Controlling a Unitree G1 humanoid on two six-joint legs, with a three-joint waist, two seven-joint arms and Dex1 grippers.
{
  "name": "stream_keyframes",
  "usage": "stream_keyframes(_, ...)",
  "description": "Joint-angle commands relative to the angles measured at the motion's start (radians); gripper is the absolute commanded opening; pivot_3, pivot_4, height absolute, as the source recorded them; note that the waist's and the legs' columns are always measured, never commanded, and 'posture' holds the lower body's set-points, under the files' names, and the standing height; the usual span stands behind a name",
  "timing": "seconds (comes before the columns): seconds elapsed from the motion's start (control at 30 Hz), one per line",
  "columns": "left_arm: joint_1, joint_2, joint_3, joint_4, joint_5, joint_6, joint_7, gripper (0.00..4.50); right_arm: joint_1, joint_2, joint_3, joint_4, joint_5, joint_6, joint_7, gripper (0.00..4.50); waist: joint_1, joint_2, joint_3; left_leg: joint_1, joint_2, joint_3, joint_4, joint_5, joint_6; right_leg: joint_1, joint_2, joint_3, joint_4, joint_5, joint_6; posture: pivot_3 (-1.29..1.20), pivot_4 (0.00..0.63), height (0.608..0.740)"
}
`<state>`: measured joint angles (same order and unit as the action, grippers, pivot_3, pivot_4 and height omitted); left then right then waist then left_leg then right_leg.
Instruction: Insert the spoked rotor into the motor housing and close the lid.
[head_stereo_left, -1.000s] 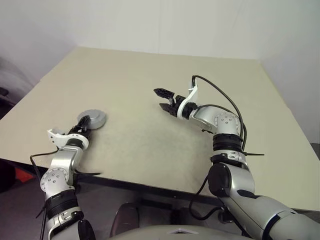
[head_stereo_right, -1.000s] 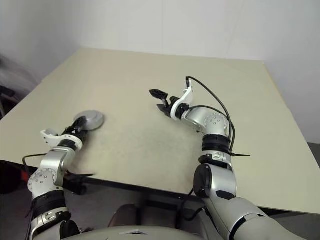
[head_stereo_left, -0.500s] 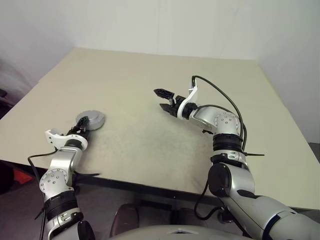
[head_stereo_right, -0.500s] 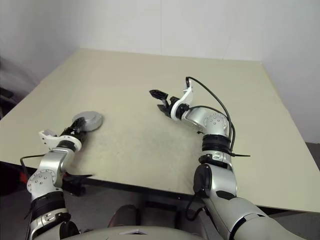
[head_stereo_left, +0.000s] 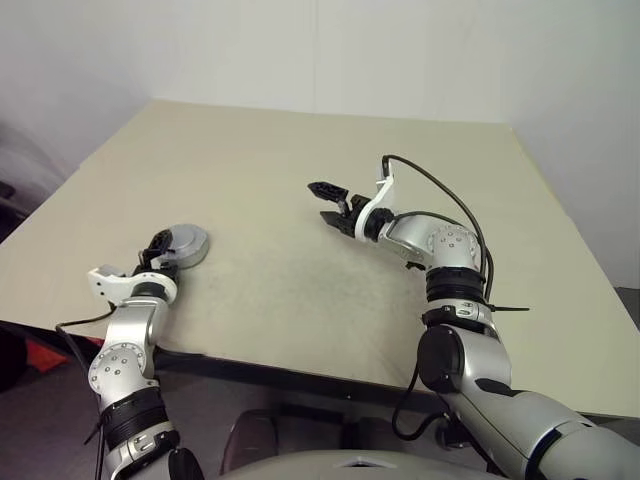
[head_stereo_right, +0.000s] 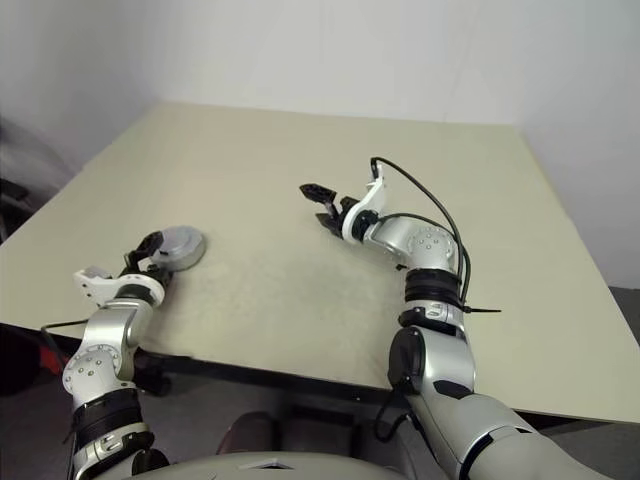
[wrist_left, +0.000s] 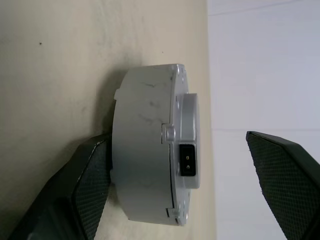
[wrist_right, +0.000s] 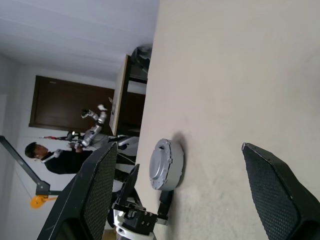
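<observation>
A low round grey puck lies on the table near its front left. The smooth grey lid with a small raised centre sits on top and covers the motor housing. The spoked rotor is hidden. My left gripper is open on either side of the puck. One of its fingers is close to the puck's lower edge, and the other finger stands well off the lid. My right gripper hovers open and empty over the middle of the table, far from the puck.
The beige table has its front edge just behind my left wrist. A white wall stands beyond the far edge. In the right wrist view, a person and another robot are off past the table's left side.
My left gripper's fingers have spread apart beside the puck, which stays where it was. The right gripper has not moved. The head view has shifted slightly.
</observation>
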<state>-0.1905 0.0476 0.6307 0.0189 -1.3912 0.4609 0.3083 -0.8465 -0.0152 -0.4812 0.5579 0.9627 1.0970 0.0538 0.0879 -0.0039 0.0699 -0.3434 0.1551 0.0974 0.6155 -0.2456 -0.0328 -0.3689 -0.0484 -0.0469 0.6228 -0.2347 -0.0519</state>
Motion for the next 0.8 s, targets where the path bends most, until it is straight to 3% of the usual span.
stream_keyframes(0.03, 0.017, -0.029, -0.02, -0.013, 0.015, 0.0, 0.042, 4.38, -0.036, -0.01, 0.0, 0.005, -0.007, -0.013, 0.02, 4.5, 0.0, 0.0, -0.001, 0.0, 0.0, 0.0, 0.0, 0.0, 0.0, 0.0, 0.0, 0.0, 0.0, 0.0, 0.0, 0.0, 0.0, 0.74)
stream_keyframes(0.33, 0.022, -0.063, -0.095, -0.137, -0.202, 0.139, 0.202, 4.38, -0.022, -0.019, 0.021, 0.04, -0.06, -0.033, 0.053, 4.5, 0.012, 0.001, -0.001, -0.002, -0.002, -0.001, 0.0, 0.0, 0.0, 0.0, -0.002, 0.0, 0.0, 0.0, 0.0, 0.0, 0.0, 0.74)
stream_keyframes(0.57, 0.077, -0.035, -0.191, -0.241, -0.38, 0.198, 0.361, 4.38, -0.024, -0.021, 0.022, 0.056, -0.088, -0.044, 0.072, 4.5, 0.007, 0.0, -0.001, -0.003, -0.001, -0.001, 0.002, 0.0, -0.001, -0.001, -0.002, 0.0, 0.001, 0.0, 0.0, 0.0, 0.0, 0.74)
stream_keyframes(0.7, 0.096, 0.04, -0.271, -0.254, -0.451, 0.267, 0.354, 4.38, -0.016, -0.028, 0.051, 0.048, -0.132, -0.075, 0.107, 4.5, 0.005, 0.0, -0.001, -0.003, 0.0, -0.001, 0.001, 0.001, -0.001, -0.002, 0.0, 0.0, 0.001, 0.0, 0.0, 0.0, 0.0, 0.74)
stream_keyframes(0.8, 0.052, 0.161, -0.343, -0.27, -0.311, 0.333, 0.205, 4.38, 0.012, -0.056, 0.14, 0.014, -0.22, -0.158, 0.202, 4.5, 0.006, 0.0, -0.001, -0.003, 0.0, -0.001, 0.001, 0.001, -0.002, -0.002, 0.0, -0.001, 0.001, 0.0, 0.001, 0.0, 0.0, 0.74)
